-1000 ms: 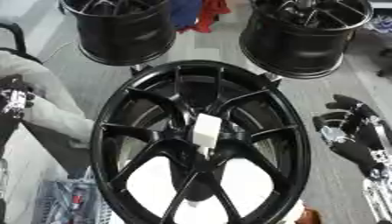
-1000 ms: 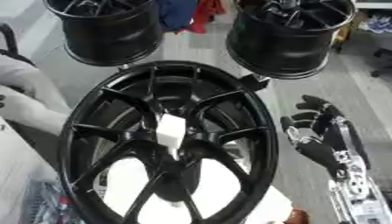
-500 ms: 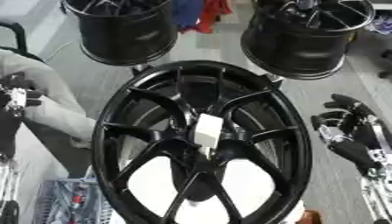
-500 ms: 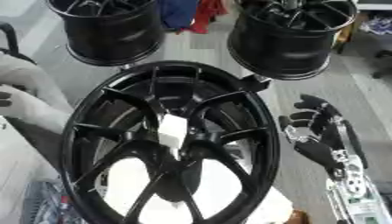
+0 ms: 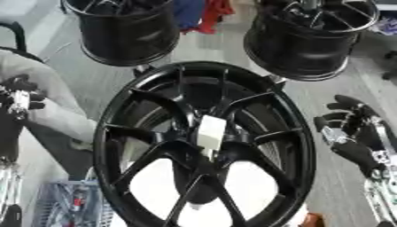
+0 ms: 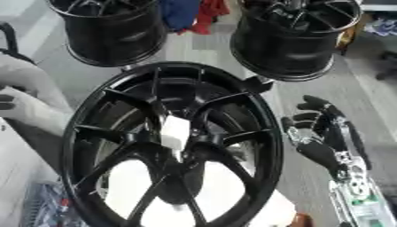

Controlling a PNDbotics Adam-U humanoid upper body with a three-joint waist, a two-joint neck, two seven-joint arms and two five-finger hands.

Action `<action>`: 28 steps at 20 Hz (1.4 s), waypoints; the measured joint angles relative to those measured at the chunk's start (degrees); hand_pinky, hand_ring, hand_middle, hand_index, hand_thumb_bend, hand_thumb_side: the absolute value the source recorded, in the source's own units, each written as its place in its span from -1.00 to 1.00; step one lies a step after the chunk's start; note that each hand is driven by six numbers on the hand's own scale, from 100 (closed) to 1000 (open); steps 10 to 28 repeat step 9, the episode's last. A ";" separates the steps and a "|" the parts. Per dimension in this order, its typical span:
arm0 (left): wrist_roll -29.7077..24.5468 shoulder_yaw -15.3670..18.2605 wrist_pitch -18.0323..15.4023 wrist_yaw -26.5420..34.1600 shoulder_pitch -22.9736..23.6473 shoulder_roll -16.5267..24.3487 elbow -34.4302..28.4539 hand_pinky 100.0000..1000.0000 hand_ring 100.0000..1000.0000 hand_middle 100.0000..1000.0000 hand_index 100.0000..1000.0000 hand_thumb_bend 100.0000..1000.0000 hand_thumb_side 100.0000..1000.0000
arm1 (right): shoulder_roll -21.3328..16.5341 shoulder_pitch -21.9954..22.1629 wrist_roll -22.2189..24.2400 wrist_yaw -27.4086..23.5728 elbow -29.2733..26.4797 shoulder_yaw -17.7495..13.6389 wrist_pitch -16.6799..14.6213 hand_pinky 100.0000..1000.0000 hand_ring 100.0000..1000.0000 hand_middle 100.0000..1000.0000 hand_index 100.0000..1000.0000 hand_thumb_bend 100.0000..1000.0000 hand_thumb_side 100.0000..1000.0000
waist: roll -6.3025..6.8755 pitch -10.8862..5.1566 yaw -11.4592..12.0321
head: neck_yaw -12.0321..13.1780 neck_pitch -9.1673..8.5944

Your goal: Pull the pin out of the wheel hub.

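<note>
Floor (image 5: 209, 48) unchanged; right hand (image 5: 349, 126) stays open beside wheel hub (image 5: 205, 142)

Looks like a workshop or wheel storage bay. Grey concrete-like floor (image 5: 194, 48) underfoot, no table. Bare black alloy wheel hub (image 5: 205, 146) lying in the foreground, tyreless, spokes exposed, a white block (image 5: 211, 131) at its centre. Two more black rims standing behind, one far left (image 5: 128, 29), one far right (image 5: 310, 37). Blue and red cloth (image 6: 190, 13) heaped between them. A wire basket (image 5: 66, 206) of small parts at lower left.
</note>
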 measured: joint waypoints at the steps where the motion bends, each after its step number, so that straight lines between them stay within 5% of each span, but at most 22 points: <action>1: -0.07 -0.02 0.03 -0.04 0.00 0.00 -0.01 0.14 0.12 0.19 0.50 -0.84 0.10 | 0.00 0.00 0.00 0.00 0.00 0.00 0.00 0.15 0.19 0.27 0.56 -0.35 -1.00 | 0.01 0.01 -0.02 | -0.05 0.00; 28: -0.70 -0.29 -0.02 -0.35 0.00 -0.02 -0.01 0.15 0.12 0.19 0.50 -0.84 0.10 | 0.00 0.00 0.00 0.00 0.00 0.00 0.00 0.15 0.20 0.27 0.56 -0.35 -1.00 | 0.08 0.01 -0.03 | -0.16 0.00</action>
